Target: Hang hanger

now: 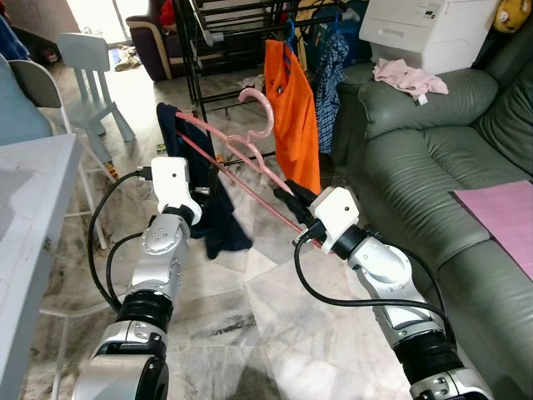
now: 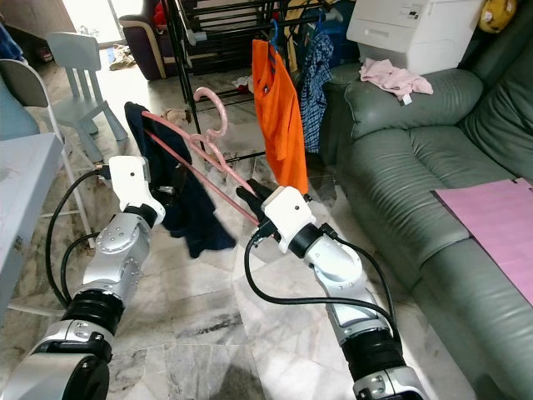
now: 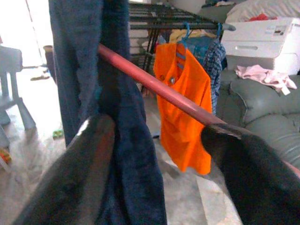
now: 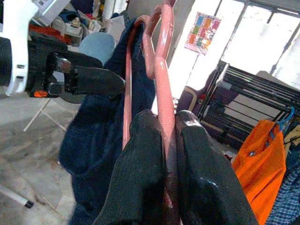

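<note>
Marble-floored room, black drying rack point(image 1: 225, 33) ahead. My right gripper point(image 1: 293, 193) is clamped on the pink hanger point(image 1: 250, 142); my left gripper point(image 3: 154, 154) is at the navy garment point(image 1: 212, 208), fingers parted. Hook points up toward the rack, beyond both grippers.

The hanger point(image 1: 241, 154) spans the space between the two arms, with a garment point(image 1: 212, 212) draped over its left end. The right gripper point(image 1: 293, 198) is clamped on the hanger's right end; the left gripper point(image 1: 202, 193) sits at the garment, fingers spread. Behind them stands the drying rack point(image 1: 225, 50), a shirt point(image 1: 293, 117) hanging from it. The sofa point(image 1: 433, 158) lies to the right, the chair point(image 1: 93, 75) and table point(image 1: 29, 217) to the left.
</note>
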You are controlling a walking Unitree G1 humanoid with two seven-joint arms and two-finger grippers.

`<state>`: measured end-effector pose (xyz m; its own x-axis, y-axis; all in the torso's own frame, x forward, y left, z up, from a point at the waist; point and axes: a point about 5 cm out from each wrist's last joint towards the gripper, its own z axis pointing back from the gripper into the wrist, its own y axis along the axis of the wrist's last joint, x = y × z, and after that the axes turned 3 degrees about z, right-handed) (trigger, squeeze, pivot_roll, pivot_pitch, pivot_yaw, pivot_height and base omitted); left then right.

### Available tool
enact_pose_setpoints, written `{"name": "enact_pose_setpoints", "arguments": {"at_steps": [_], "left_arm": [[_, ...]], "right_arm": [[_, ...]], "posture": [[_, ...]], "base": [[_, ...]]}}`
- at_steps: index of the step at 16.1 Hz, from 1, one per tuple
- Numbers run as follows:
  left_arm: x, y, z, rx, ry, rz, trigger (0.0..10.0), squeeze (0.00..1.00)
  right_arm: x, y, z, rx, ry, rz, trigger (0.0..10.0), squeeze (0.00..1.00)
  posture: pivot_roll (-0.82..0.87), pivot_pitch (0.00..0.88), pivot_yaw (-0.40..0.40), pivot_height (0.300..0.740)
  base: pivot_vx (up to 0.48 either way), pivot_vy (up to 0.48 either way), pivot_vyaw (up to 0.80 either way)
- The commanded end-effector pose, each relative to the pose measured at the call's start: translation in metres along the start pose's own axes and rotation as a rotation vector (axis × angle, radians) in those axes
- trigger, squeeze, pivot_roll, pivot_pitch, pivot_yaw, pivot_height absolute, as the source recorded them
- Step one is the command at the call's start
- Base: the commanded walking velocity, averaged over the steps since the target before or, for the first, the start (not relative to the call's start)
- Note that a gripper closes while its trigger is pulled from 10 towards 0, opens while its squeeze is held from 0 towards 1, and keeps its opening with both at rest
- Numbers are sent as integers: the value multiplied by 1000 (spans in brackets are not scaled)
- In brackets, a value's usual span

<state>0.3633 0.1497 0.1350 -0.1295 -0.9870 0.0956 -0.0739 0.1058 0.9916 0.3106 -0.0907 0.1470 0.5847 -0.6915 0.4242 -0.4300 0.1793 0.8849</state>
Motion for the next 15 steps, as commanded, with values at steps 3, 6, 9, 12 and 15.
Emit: {"name": "enact_pose_setpoints", "arguments": {"at_steps": [3,6,9,12,15], "left_arm": [[1,10,1,65,-2,-94,10000,1000],[-11,18,0,119,100,-123,10000,1000],[-16,18,0,110,122,-146,10000,0],[-15,20,-1,124,124,-183,10000,0],[-20,16,-2,99,161,-187,10000,0]], "right_arm": [[1,15,-9,70,14,32,10000,0],[-1,15,-8,72,26,37,10000,0],[0,14,-6,63,25,38,10000,0],[1,12,-6,53,20,43,10000,0],[1,15,-8,66,27,45,10000,0]], "posture": [[-128,0,67,740],[-134,0,69,740],[-135,0,72,740],[-139,0,74,740],[-139,0,74,740]], "base": [[0,0,0],[0,0,0],[0,0,0],[0,0,0],[0,0,0]]}}
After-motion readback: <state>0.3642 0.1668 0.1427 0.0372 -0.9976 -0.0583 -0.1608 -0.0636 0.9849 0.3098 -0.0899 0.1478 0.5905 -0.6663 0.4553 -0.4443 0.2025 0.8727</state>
